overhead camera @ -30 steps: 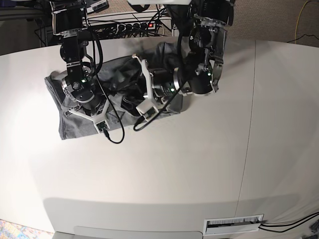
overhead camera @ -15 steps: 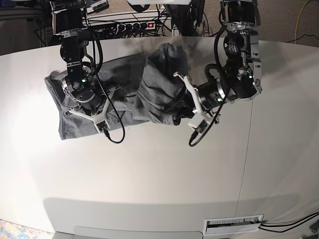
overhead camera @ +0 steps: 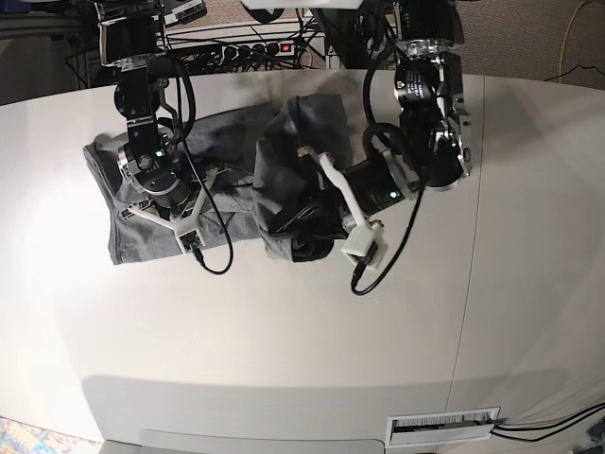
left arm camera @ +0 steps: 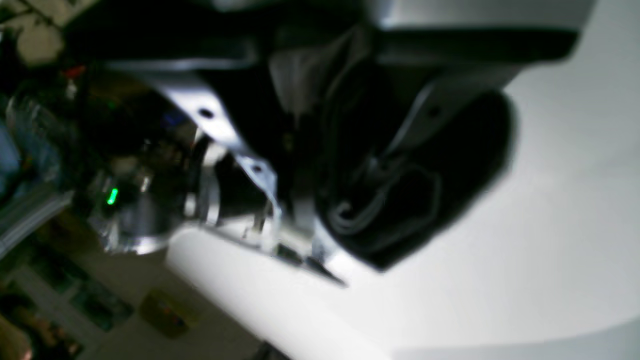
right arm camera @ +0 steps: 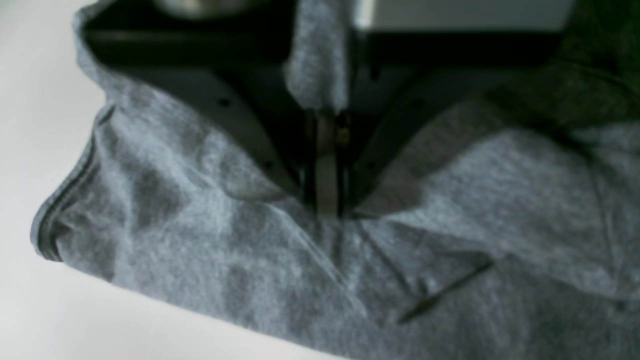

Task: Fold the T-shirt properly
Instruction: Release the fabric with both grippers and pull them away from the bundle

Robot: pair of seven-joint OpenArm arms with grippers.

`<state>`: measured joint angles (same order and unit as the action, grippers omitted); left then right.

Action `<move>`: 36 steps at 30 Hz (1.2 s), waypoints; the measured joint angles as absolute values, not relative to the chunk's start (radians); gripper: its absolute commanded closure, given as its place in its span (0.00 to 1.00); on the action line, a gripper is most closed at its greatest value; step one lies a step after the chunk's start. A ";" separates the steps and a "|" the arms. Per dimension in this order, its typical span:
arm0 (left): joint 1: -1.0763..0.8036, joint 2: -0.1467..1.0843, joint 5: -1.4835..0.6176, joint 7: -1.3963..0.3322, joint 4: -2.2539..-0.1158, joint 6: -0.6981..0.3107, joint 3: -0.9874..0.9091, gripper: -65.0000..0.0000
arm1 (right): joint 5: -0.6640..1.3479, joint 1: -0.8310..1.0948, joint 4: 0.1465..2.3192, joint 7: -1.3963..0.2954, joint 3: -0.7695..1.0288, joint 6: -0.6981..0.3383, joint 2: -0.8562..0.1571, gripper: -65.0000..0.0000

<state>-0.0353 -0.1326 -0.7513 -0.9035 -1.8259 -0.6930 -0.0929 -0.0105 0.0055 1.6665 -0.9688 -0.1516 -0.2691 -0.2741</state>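
The heather-grey T-shirt [overhead camera: 232,142] lies bunched across the back left of the white table [overhead camera: 284,340]. My right gripper [overhead camera: 149,194] pinches its left part. In the right wrist view its fingers [right arm camera: 327,200] are shut, with creases of the T-shirt [right arm camera: 200,225] running in to the tips and a strip of cloth between the jaws. My left gripper [overhead camera: 301,241] holds a raised fold at the shirt's right end, near the front edge of the cloth. The left wrist view is blurred, and there a dark bundle of cloth [left arm camera: 395,200] sits in the left gripper [left arm camera: 325,200].
A power strip with cables [overhead camera: 255,47] runs along the table's back edge. A seam [overhead camera: 473,236] crosses the table at the right. A white slotted plate [overhead camera: 442,426] sits at the front right corner. A black cable [overhead camera: 213,255] loops off the right arm.
My left arm pulled the shirt's right side up and out to the right, then swung back down toward the front with the fold. The right arm stayed in place.
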 measured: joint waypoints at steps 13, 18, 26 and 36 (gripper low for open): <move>-0.096 -0.132 -0.610 -0.866 -1.826 -0.689 0.186 0.71 | -0.002 0.011 1.664 -0.972 -0.066 -0.270 -0.274 1.00; -0.050 -0.132 -0.448 -0.812 -1.826 -0.692 0.258 0.62 | 0.037 0.016 1.707 -0.992 -0.049 -0.268 -0.274 1.00; 0.008 -0.133 -0.410 -0.869 -1.826 -0.693 0.253 0.62 | 0.032 0.014 1.784 -0.988 0.054 -0.270 -0.270 1.00; -0.002 -0.034 -0.324 -0.901 -1.826 -0.647 0.206 0.62 | 0.142 0.014 1.790 -1.022 0.363 -0.263 -0.442 1.00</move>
<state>-0.0017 -0.0341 -0.3244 -0.9009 -1.8259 -0.6472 0.2062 0.1421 0.0139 1.7901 -1.0222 0.3630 -0.2630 -0.4419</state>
